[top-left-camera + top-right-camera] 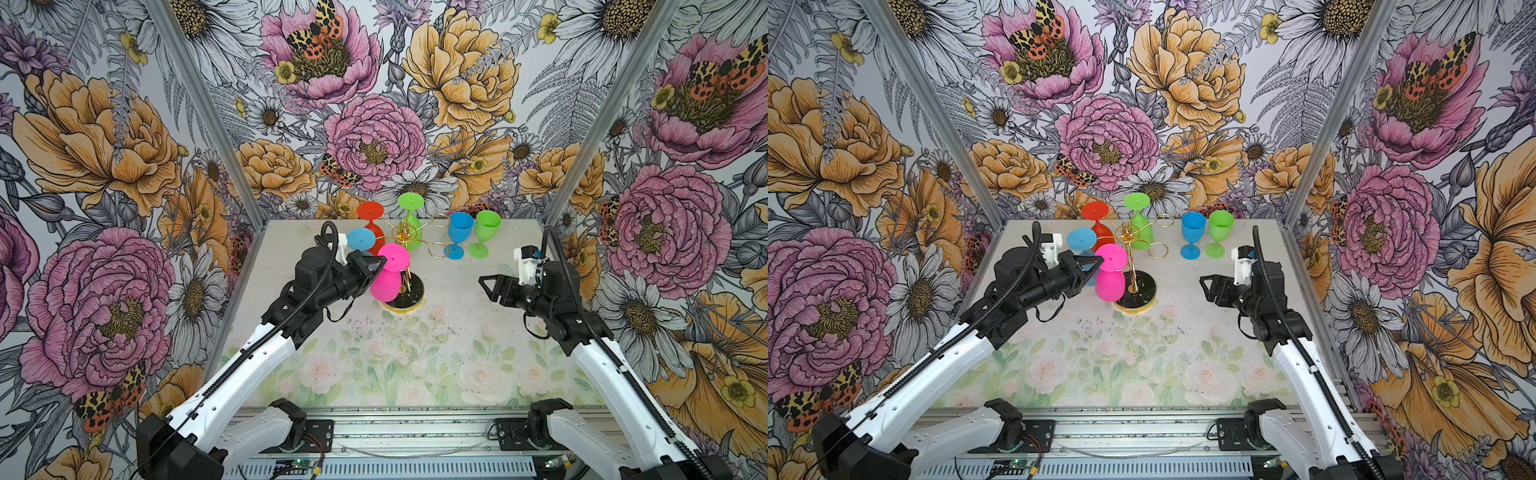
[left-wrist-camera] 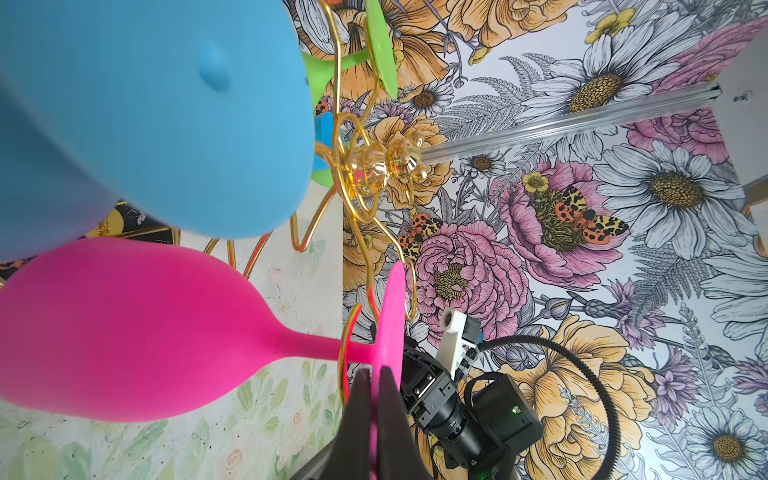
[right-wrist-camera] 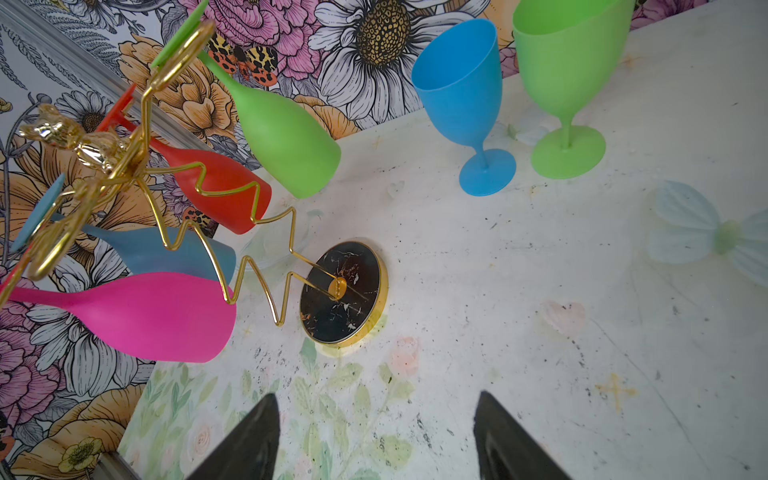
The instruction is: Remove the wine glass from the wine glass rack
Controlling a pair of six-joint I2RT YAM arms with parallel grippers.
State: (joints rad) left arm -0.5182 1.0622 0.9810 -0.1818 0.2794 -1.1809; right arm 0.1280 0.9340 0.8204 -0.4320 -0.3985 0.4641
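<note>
The right hand (image 3: 378,397) hangs open and empty above the bench (image 1: 457,345). The left hand (image 2: 374,376) is clamped on the foot of the pink glass (image 1: 386,284), which hangs bowl-down on the rack (image 3: 343,291), not yet lifted free. A blue glass (image 1: 360,239), red glass (image 1: 370,212) and green glass (image 1: 410,201) hang there too. Farther back, a blue cup (image 1: 460,228) and green cup (image 1: 487,226) stand on the bench, likely already taken off.
</note>
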